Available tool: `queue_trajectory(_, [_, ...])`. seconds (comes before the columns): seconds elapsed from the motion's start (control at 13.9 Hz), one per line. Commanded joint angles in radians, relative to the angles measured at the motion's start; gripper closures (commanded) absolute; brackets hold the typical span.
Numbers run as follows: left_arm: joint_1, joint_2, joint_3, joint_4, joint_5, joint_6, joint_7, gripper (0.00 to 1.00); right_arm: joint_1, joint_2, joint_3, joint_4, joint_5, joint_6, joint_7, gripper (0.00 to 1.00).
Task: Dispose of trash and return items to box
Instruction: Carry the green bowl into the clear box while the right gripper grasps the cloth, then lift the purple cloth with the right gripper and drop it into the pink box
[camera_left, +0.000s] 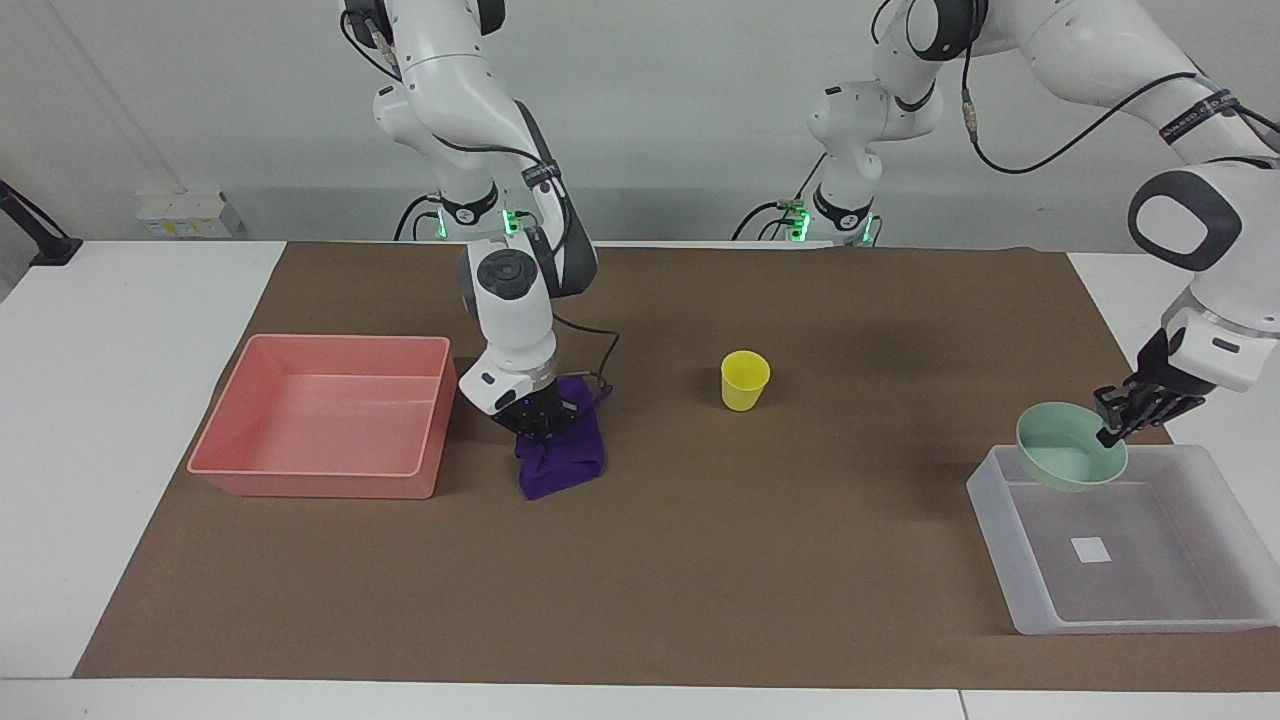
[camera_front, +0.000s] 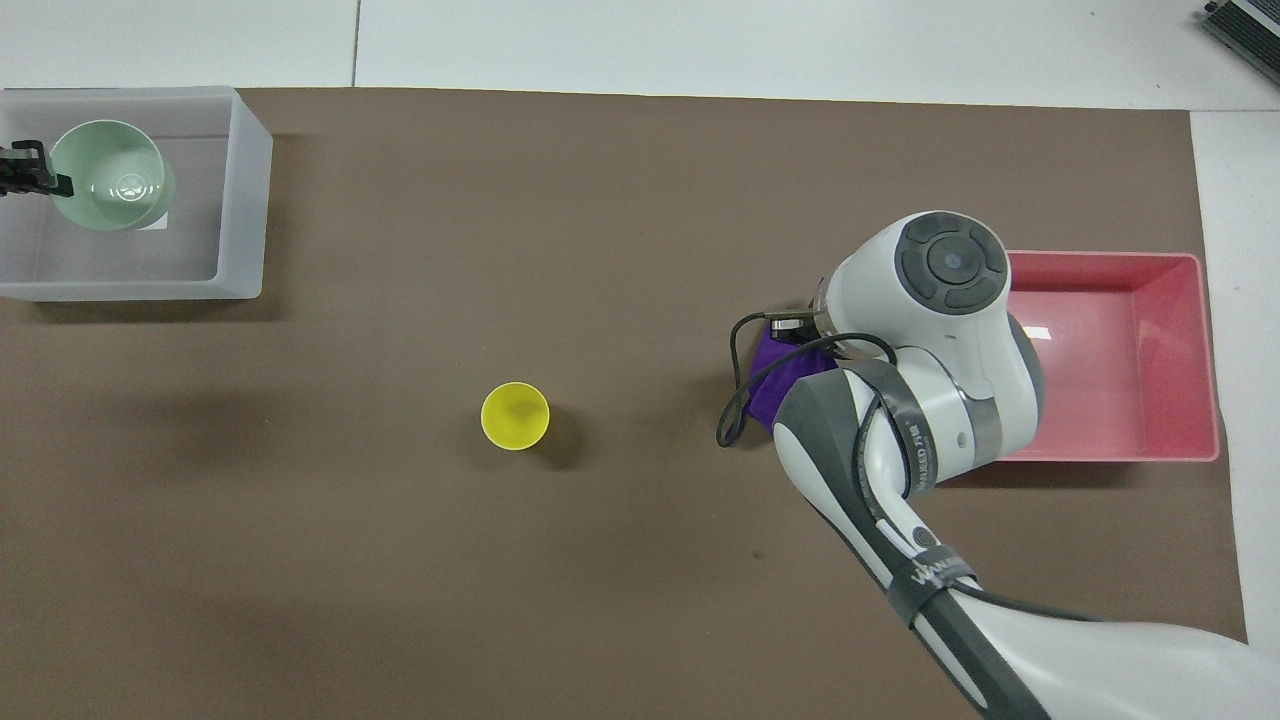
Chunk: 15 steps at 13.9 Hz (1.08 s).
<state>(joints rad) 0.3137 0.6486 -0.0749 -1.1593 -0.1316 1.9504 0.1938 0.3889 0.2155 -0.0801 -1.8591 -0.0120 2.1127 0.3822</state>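
Trouble is likeliest at the clear box (camera_left: 1030, 600), the biggest thing in play at the left arm's end of the table: the left gripper (camera_left: 1113, 418) pinches the mint bowl (camera_left: 1068, 460) by one edge only, so the bowl hangs tilted over the inside of the box, and a release from this height could, I judge, let it tip, catch a wall and roll out onto the brown mat (camera_left: 700, 560). At the right arm's end stands the pink tray (camera_left: 240, 455), and the risk there is smaller: the right gripper (camera_left: 536, 420) is closed on a bunch of the purple rag (camera_left: 565, 462), which hangs just beside the tray's wall with its lower edge at or barely off the mat; a soft cloth gripped by a fold may slip free, or drag and snag on the tray's rim if carried across too low. The rag is directly under that gripper, the bowl beside and just below the left one. The yellow cup (camera_left: 745, 379) stands alone mid-mat, well apart from both grippers, safe unless an arm sweeps low past it.
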Motion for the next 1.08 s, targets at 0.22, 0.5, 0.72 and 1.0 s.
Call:
queue_trajectory(0.22, [0.004,0.098,-0.008,0.107,0.096,0.054,0.032,1.0,-0.07,-0.065,0.003,0.191,0.04,-0.282,0.011,1.0])
queue_trajectory(0.5, [-0.002,0.086,-0.008,0.012,0.142,0.136,0.032,1.0,-0.189,-0.093,0.002,0.274,0.026,-0.344,-0.069,1.0])
queue_trajectory(0.72, [-0.01,0.078,-0.008,-0.065,0.178,0.211,0.032,1.0,-0.289,-0.096,0.002,0.276,0.021,-0.326,-0.213,1.0])
queue_trajectory(1.0, [-0.004,0.065,-0.009,-0.092,0.176,0.203,0.036,1.0,-0.416,-0.16,0.002,0.1,0.021,-0.208,-0.416,1.0])
